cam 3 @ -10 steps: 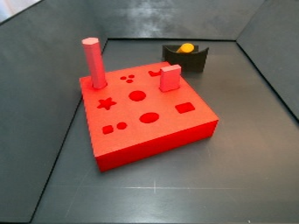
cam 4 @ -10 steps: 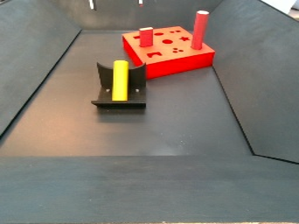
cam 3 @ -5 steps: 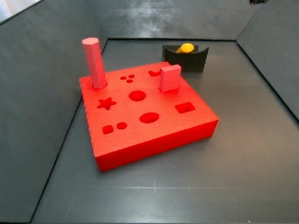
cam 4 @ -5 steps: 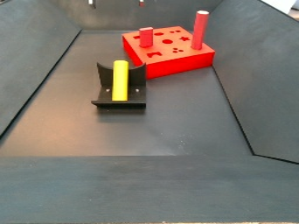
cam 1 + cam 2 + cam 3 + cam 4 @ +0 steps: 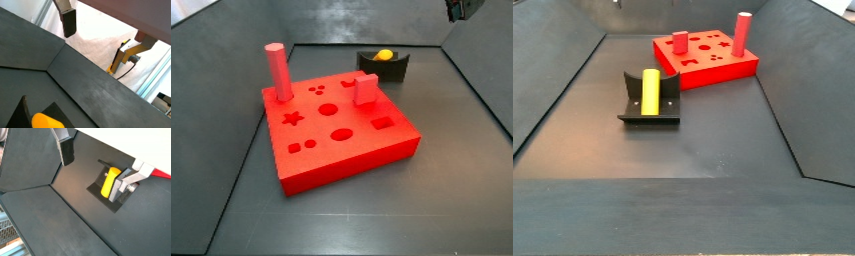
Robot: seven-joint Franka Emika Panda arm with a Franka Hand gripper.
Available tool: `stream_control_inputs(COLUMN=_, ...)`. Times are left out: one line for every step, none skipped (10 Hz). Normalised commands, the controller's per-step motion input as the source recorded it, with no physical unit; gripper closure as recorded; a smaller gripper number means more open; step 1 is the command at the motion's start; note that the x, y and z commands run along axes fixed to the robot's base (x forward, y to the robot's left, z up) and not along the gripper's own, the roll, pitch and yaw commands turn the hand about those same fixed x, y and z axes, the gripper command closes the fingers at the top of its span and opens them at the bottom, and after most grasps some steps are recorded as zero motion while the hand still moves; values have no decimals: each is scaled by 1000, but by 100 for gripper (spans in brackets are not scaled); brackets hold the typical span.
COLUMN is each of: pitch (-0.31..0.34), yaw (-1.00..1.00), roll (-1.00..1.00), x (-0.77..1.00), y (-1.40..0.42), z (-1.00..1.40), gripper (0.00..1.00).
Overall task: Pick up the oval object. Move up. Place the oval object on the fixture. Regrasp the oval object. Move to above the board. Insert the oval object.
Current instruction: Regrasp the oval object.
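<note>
The yellow oval object (image 5: pixel 648 90) lies lengthwise in the notch of the dark fixture (image 5: pixel 647 116), apart from the red board (image 5: pixel 714 62). It shows end-on in a side view (image 5: pixel 384 54), on the fixture (image 5: pixel 392 70) behind the board (image 5: pixel 338 135). My gripper (image 5: pixel 457 8) hangs high above, at the frame's upper corner. In both wrist views its fingers stand wide apart with nothing between them (image 5: pixel 97 170) (image 5: pixel 103 40). The oval object (image 5: pixel 109 181) lies below, beside one finger (image 5: pixel 127 184).
A tall red cylinder peg (image 5: pixel 277 72) and a red rectangular block (image 5: pixel 365 90) stand in the board. Sloped dark walls (image 5: pixel 567 80) enclose the grey floor.
My gripper has come into a side view's upper right corner. The oval object, fixture and board have not moved.
</note>
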Motion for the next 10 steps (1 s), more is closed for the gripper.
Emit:
stream_control_inputs(pitch=107, yaw=189, roll=100, x=29, y=75, z=-1000, gripper=0)
stream_control_inputs(pitch=82, yaw=200, roll=85, x=35, y=74, z=-1000, gripper=0)
stream_control_inputs(pitch=36, yaw=198, roll=73, x=48, y=67, z=-1000, gripper=0)
stream_control_inputs(pitch=5, yaw=193, roll=68, x=54, y=64, z=-1000, gripper=0)
stream_control_inputs(pitch=-68, yaw=166, roll=59, x=63, y=59, z=-1000, gripper=0)
stream_control_inputs(pitch=-92, yaw=153, roll=58, x=69, y=57, z=-1000, gripper=0)
stream_control_inputs(pitch=-123, yaw=107, roll=68, x=80, y=54, z=-1000, gripper=0)
stream_control_inputs(pitch=-140, yaw=60, roll=78, x=92, y=48, z=-1000, gripper=0)
stream_control_inputs(pitch=-136, yaw=26, roll=86, x=101, y=43, z=-1000, gripper=0)
stream_control_inputs(pitch=-117, yaw=-5, roll=85, x=106, y=35, z=-1000, gripper=0)
